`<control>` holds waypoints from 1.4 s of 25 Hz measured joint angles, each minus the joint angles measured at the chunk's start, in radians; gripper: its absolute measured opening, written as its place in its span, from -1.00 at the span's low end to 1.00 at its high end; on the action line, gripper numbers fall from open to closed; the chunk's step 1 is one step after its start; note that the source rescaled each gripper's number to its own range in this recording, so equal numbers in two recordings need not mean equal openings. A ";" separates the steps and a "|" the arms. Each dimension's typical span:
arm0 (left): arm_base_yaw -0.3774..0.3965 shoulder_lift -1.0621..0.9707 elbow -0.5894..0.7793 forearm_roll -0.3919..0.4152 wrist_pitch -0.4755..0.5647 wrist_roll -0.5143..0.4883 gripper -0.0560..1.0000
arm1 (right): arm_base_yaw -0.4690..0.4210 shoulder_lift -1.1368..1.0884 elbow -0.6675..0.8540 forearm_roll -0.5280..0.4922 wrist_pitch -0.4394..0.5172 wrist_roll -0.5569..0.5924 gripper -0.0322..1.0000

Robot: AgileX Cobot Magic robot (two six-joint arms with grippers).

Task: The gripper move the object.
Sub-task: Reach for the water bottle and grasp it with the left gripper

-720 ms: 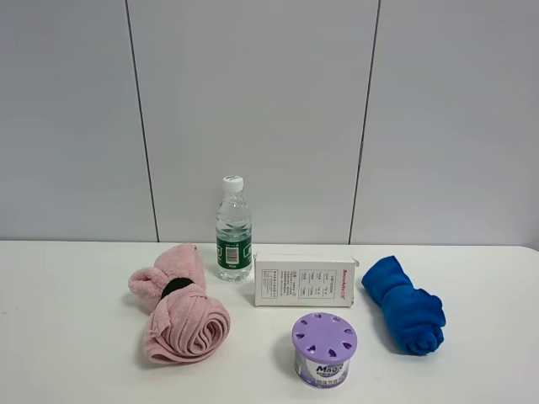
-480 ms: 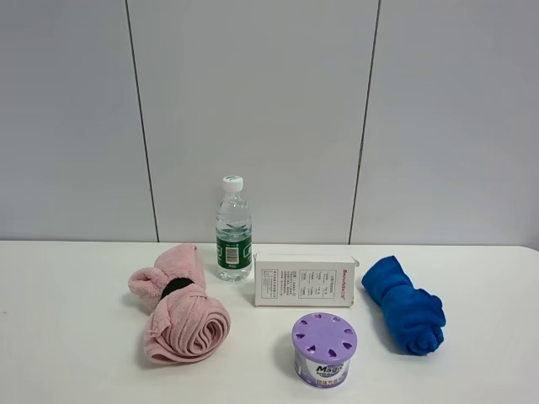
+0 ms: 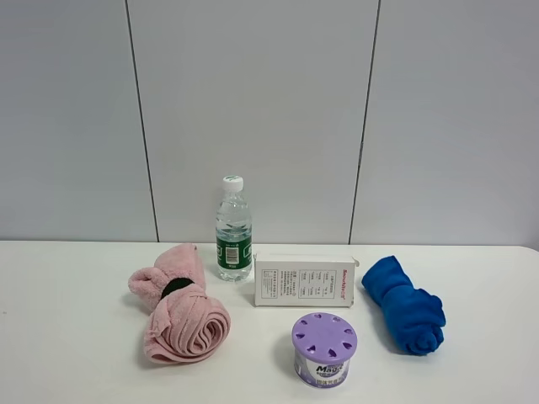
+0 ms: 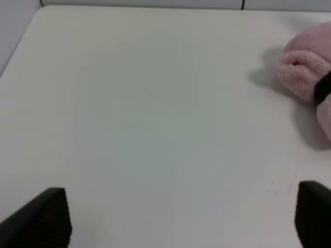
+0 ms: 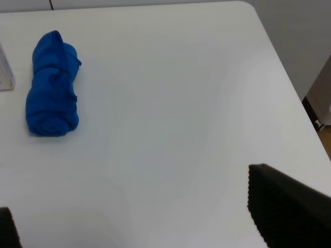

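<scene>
The clear water bottle [image 3: 233, 229], with a white cap and dark green label, stands upright at the back of the white table [image 3: 67, 337], near the wall. Neither gripper shows in the exterior view. In the left wrist view my left gripper [image 4: 181, 219] is open and empty, its two black fingertips [image 4: 49, 219] far apart above bare table. In the right wrist view my right gripper [image 5: 139, 222] is open and empty, one ribbed fingertip [image 5: 284, 204] large in the corner. The bottle is out of both wrist views.
A white labelled box [image 3: 304, 280] lies just right of the bottle. A rolled pink towel [image 3: 177, 307] lies to the bottle's front left, also in the left wrist view [image 4: 305, 77]. A purple-lidded can [image 3: 324, 348] stands in front. A blue towel [image 3: 404, 305] lies right, also in the right wrist view [image 5: 51, 85].
</scene>
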 joint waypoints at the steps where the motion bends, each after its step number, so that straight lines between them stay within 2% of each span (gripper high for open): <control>1: 0.000 0.000 0.000 0.000 0.000 0.000 0.98 | 0.000 0.000 0.000 0.000 0.000 0.000 1.00; 28: 0.000 0.000 0.000 -0.002 0.000 0.000 0.98 | 0.000 0.000 0.000 0.000 0.000 0.000 1.00; 32: 0.000 0.051 -0.056 -0.040 -0.004 0.017 0.98 | 0.000 0.000 0.000 0.000 -0.001 0.000 1.00; 35: 0.000 0.176 -0.151 -0.098 -0.032 0.063 0.98 | 0.000 0.000 0.000 0.000 -0.001 0.000 1.00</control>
